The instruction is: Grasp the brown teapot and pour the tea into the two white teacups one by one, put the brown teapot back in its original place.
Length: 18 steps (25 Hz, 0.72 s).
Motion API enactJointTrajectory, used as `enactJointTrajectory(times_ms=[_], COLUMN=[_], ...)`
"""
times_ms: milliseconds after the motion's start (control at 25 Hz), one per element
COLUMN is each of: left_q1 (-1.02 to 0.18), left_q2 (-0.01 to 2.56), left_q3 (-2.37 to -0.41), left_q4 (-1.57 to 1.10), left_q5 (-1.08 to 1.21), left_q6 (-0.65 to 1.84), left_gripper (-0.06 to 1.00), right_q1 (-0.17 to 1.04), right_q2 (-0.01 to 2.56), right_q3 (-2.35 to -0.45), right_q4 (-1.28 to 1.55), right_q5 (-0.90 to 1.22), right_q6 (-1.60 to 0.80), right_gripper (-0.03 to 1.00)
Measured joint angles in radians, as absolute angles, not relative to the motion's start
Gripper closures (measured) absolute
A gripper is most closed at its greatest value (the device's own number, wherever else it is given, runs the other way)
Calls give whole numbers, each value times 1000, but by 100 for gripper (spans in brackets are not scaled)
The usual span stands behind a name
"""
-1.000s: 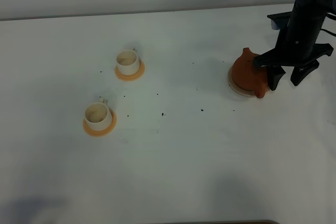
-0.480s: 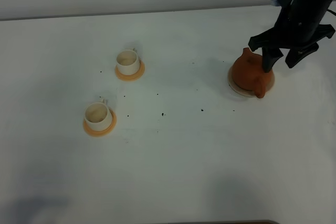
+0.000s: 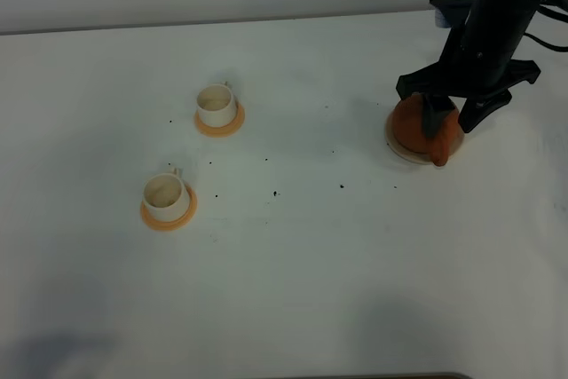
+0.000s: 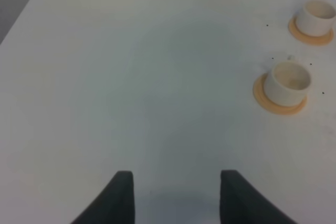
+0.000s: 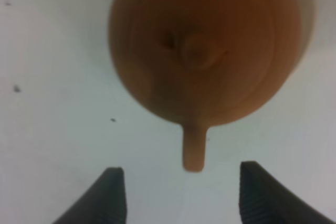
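Our left tool point(image 4: 176, 198) stands open over the table point(image 4: 105, 77) near the cups point(image 4: 286, 82). Far right, the teapot point(image 5: 205, 51) sits on its disc point(image 3: 395, 150). Our right tool point(image 5: 181, 182) hovers open above, with what we take for the handle point(image 5: 193, 150) pointing between its fingers point(image 5: 113, 198).

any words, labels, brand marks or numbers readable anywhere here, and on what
None: no words, labels, brands or numbers show in any view.
The brown teapot, the farther white teacup, the nearer white teacup and the white table are plain.
The dark specks on the table are not print.
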<state>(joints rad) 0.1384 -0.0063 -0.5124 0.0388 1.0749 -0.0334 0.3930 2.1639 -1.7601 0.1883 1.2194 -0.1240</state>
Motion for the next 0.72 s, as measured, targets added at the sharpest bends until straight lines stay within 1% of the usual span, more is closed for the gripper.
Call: enactJointTrajectory(times_ms=[720], left_q1=[138], left_q2=[-6], left_q3=[-512], left_q4=[39], left_q5=[1075], left_q6=[-33], left_gripper=[56], right_q1=[413], right_q2=[2196], right_q3=[-1760], right_q4=[139], right_q5=[1219], right_q6=[-117], right_gripper=[51])
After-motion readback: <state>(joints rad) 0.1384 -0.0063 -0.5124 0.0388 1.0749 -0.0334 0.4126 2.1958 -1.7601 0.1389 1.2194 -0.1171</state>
